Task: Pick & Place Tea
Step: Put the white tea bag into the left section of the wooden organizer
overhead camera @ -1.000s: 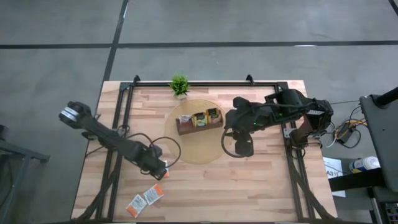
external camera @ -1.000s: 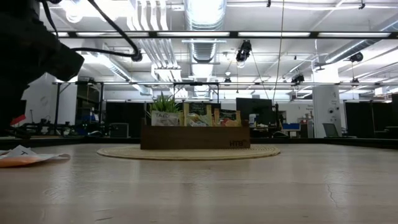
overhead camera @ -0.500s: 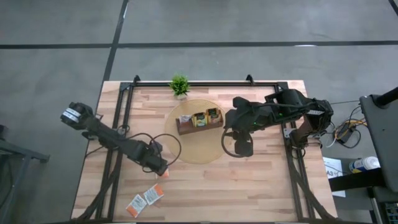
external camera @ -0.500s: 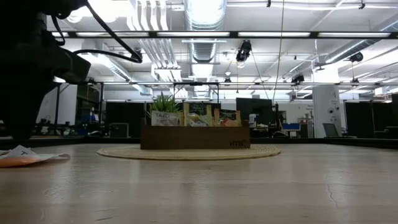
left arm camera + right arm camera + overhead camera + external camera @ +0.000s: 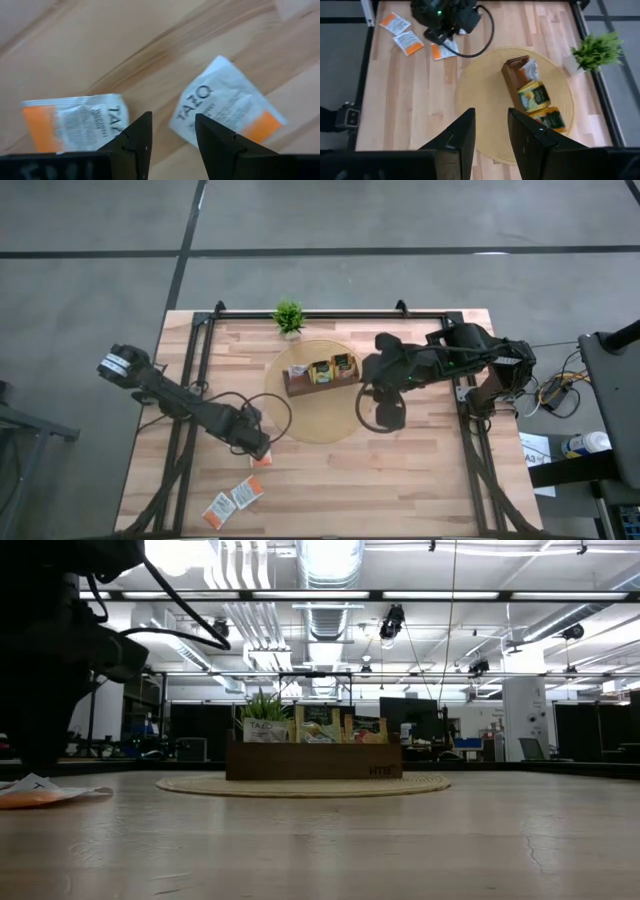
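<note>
Left gripper [image 5: 171,131] has dropped over the sachets [image 5: 227,110] near the table's front-left edge, jaws apart and holding nothing, so you're lined up for a pick; right gripper [image 5: 490,125], also apart, waits above the mat [image 5: 325,425].

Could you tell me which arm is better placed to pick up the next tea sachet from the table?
The left. Its gripper hangs with open, empty jaws directly over two white-and-orange sachets near the table's front. The right gripper waits, open and empty, over the round mat beside the tray, far from any loose sachet.
</note>
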